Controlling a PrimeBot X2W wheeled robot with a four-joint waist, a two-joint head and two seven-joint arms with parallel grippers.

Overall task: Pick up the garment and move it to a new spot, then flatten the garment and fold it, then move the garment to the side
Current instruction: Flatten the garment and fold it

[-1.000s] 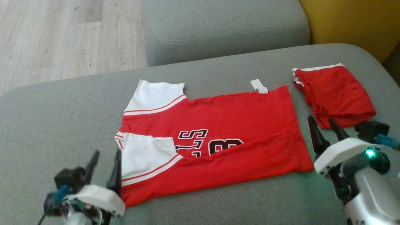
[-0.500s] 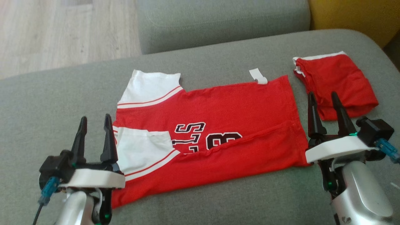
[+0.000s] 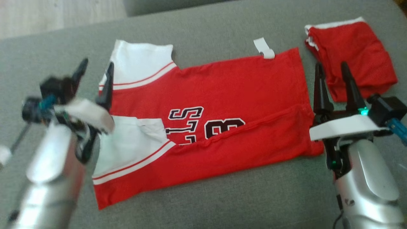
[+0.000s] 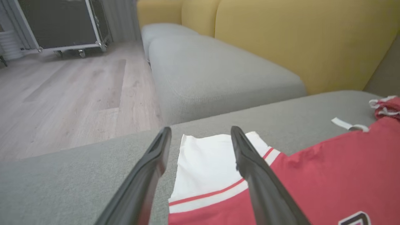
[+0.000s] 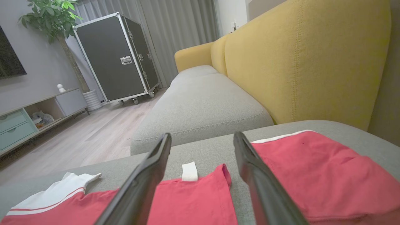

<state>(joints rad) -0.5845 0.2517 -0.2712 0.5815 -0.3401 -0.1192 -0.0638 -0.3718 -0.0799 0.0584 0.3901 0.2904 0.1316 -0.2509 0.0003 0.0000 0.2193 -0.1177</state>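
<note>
We see red jersey (image 3: 222,105) spread flat at middle of grey cushion (image 3: 222,203), near side folded over number print. Left gripper (image 3: 97,63) over cushion's left part, by white sleeve, jaws released, empty. Right gripper (image 3: 331,65) over cushion's right part, between jersey hem and folded red garment (image 3: 353,54), fingers apart, grasping nothing.

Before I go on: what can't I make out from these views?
Jersey print, head view: lower part hidden under the folded-over flap.
Left gripper, head view: blurred; contact with the white sleeve unclear.
Folded red garment, right wrist view: cut off by the right and bottom edges.
</note>
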